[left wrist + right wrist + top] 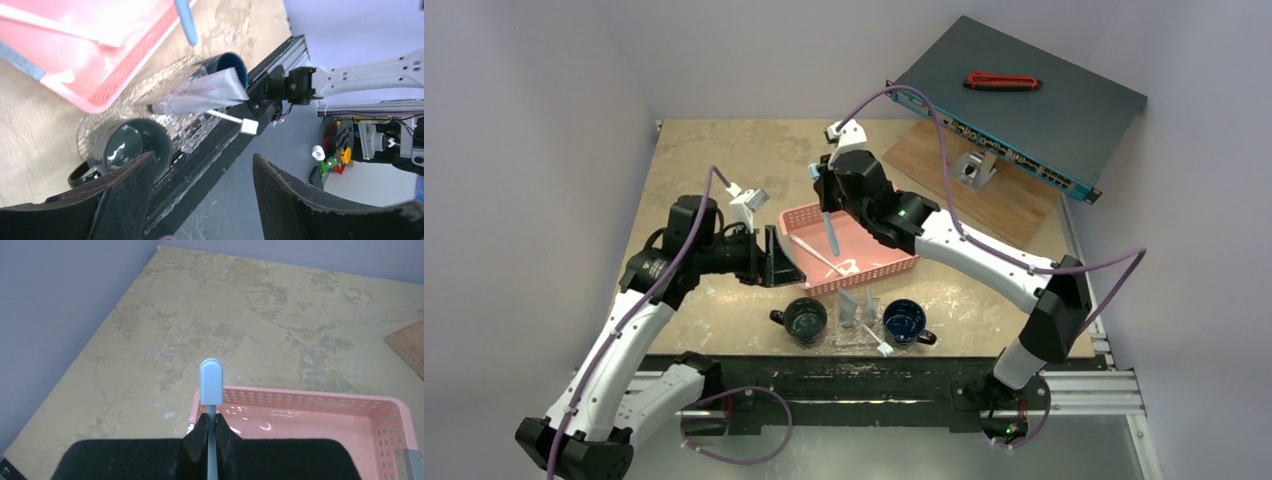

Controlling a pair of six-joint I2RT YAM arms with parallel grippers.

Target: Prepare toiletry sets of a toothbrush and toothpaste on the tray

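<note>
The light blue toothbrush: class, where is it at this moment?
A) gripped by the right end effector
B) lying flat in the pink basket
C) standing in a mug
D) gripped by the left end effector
A: the right end effector is shut on the light blue toothbrush, holding it above the pink basket.

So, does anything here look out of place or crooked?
Only the white toothbrush on the clear tray: it lies slanted, its head poking out past the tray's near edge. Nothing looks spilled or broken.
</note>
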